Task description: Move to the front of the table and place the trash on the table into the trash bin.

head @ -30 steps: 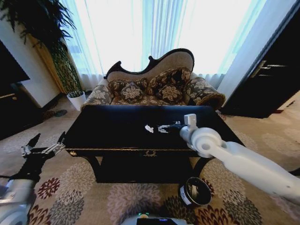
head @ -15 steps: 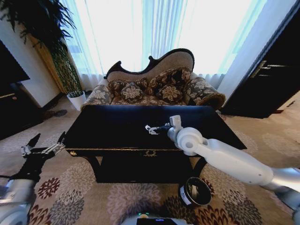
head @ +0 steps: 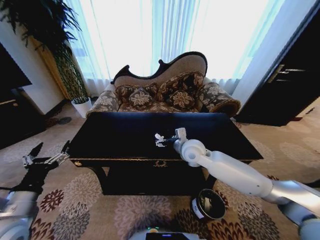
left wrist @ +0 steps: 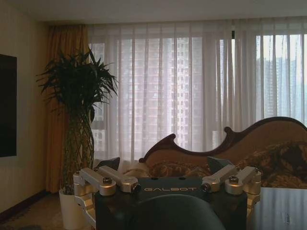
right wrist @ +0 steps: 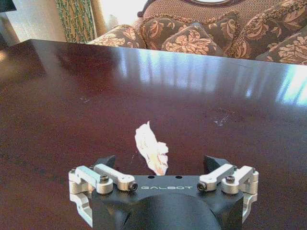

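The right hand (right wrist: pixel 160 167) is held open low over the glossy black surface (head: pixel 115 135), its fingers either side of a white paper scrap (right wrist: pixel 151 153) (the bin (head: pixel 208 204) is on the carpet). The light scrap could be nudged aside at closing. The left hand (head: pixel 46 156) is parked open.

- The right gripper (head: pixel 162 141) moves leftward across the black table (head: pixel 115 135), from right of centre a second ago to the middle of the top now.
- It reaches the white paper scrap (head: pixel 158 136): earlier well apart from it, now right at it.
- In the right wrist view the scrap (right wrist: pixel 151 154) lies between the spread fingers (right wrist: pixel 104 162).
- The right arm (head: pixel 235 172) stretches lower and farther left across the front edge.
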Motion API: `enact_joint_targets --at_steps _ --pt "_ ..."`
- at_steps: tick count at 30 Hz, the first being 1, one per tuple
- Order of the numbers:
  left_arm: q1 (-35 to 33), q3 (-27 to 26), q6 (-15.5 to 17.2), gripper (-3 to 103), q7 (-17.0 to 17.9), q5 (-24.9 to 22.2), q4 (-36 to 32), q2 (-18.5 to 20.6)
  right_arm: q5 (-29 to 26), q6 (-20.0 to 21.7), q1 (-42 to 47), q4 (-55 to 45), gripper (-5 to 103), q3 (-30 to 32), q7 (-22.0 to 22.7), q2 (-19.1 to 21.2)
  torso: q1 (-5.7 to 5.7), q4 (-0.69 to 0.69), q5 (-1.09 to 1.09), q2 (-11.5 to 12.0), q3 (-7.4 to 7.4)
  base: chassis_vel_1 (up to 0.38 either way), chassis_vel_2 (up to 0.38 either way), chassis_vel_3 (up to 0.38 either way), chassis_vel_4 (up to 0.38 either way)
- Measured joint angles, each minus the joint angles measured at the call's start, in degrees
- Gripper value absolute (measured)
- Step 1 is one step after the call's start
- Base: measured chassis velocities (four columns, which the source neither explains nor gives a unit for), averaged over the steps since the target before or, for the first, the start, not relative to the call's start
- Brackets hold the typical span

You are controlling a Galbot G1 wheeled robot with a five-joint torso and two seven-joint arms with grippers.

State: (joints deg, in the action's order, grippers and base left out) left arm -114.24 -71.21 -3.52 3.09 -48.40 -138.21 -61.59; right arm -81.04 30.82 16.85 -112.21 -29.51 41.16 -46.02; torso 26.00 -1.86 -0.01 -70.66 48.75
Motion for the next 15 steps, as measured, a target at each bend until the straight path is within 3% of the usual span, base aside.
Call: enact_joint_targets --at_steps 3,5,8,15 --pt "0.0 0.0 0.0 100 0.0 0.0 0.0 0.0 0.4 -0.3 0.0 0.2 102 0.1 -0.3 0.0 0.0 0.0 0.0 0.0 0.0 0.0 0.0 0.0 0.0" --pt "0.0 0.0 0.0 100 0.0 0.0 0.0 0.0 0.5 -0.4 0.0 0.2 98 0.1 -0.4 0.0 0.01 0.0 0.0 0.0 0.0 0.0 0.0 0.0 0.0" --pt "0.0 0.0 0.0 100 0.0 0.0 0.0 0.0 0.6 -0.5 0.0 0.1 83 0.0 -0.5 0.0 0.0 0.0 0.0 0.0 0.0 0.0 0.0 0.0 0.0" --pt "0.0 0.0 0.0 100 0.0 0.0 0.0 0.0 0.2 -1.0 0.4 -0.4 61 0.3 -0.4 0.1 0.0 0.0 0.0 0.0 0.0 0.0 0.0 0.0 0.0"
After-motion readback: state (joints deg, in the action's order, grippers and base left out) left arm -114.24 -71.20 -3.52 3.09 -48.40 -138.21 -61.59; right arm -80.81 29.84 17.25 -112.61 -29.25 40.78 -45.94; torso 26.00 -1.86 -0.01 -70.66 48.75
